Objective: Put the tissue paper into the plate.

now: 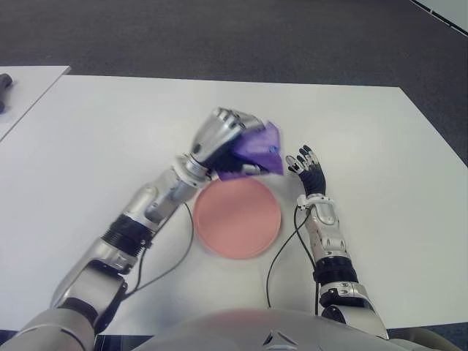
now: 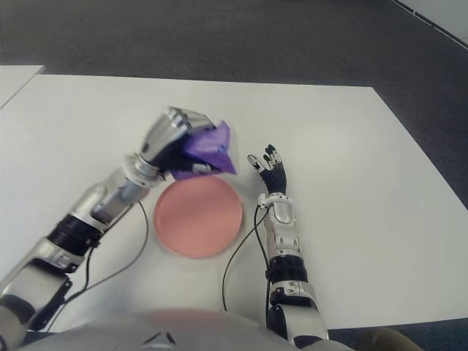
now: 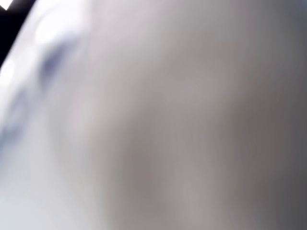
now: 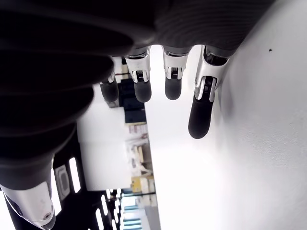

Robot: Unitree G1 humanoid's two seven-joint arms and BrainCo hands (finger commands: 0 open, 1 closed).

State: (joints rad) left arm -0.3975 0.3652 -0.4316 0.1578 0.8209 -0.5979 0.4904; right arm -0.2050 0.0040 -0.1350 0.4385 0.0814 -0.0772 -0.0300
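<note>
The purple tissue paper point(image 1: 257, 151) is bunched up in the left hand point(image 1: 223, 139), whose fingers are curled tight around it, just past the far edge of the pink plate point(image 1: 238, 218). The plate sits on the white table point(image 1: 95, 139). The right hand point(image 1: 307, 167) shows just right of the plate, with its fingers straight and holding nothing.

Tissue paper point(image 1: 259, 149), centre of frame: purple, crumpled, soft matt. Plate point(image 1: 237, 217): pink, smooth, matt plastic-looking. Table point(image 1: 88, 146): white, smooth, matt. Left hand point(image 1: 223, 135): silvery, glossy metal look. Right hand point(image 1: 307, 167) fingers: black, rubbery.
</note>
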